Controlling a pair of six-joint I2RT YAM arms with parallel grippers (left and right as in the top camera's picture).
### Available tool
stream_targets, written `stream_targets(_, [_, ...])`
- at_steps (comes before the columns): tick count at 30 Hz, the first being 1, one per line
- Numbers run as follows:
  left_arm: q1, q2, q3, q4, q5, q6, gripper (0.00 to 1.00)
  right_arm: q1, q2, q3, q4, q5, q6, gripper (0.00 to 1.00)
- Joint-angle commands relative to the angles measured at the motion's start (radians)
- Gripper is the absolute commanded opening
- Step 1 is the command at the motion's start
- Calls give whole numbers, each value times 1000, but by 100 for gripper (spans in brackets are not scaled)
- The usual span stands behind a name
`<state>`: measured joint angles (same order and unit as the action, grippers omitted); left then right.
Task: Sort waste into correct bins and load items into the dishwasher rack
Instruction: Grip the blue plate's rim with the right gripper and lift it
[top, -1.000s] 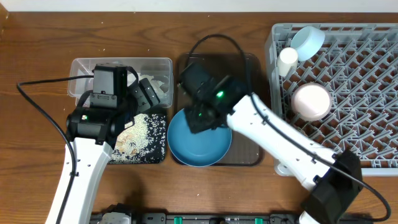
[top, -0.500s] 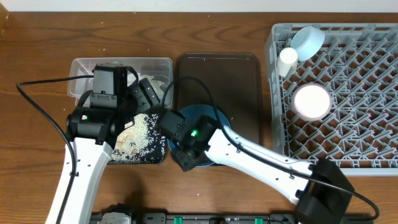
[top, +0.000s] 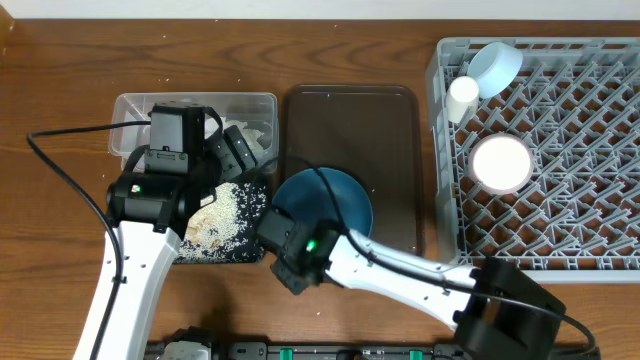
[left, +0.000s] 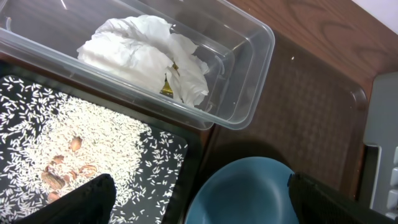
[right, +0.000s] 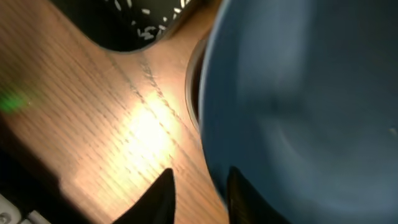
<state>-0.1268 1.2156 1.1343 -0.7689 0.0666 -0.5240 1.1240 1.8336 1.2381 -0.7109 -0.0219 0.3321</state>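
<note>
Between your right gripper (right: 199, 179) tips sat the deep-blue bowl (right: 298, 93) rim; clamped or not, couldn't tell. Looked stiff, slick, heavyish: pinch rim.

White arm links (top: 120, 275), black joints (top: 150, 200), green lights (top: 312, 243)

Tissue (left: 137, 50), maybe wrapper (left: 168, 88), in clear tub (left: 249, 68); rice (left: 81, 130) on black tray (left: 194, 149).

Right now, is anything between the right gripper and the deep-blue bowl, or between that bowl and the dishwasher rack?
Nothing visible. The right gripper sits at the rim of the deep-blue bowl. Toward the dishwasher rack lies only the brown serving tray, then the rack's wall.
</note>
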Motion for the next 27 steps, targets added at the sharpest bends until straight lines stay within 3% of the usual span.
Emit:
stream_targets(1, [3,-7,22,0,-19,2,91,14,4,-46,40,61,-42,28])
stream_targets(5, [3,-7,22,0,-19,2,91,14,4,-55,54,63,-42,26])
stream_targets(8, [3,-7,22,0,-19,2,91,14,4,-55,54,63,-42,17])
stream_targets(11, [3,-7,22,0,-19,2,91,13,3,-54,53,63,-42,1])
stream_targets(20, [3,-7,22,0,-19,2,91,13,-42,16,-12,66,-18,1])
stream_targets(27, [3,-7,22,0,-19,2,91,-33,-255,74,-23,117,-19,1])
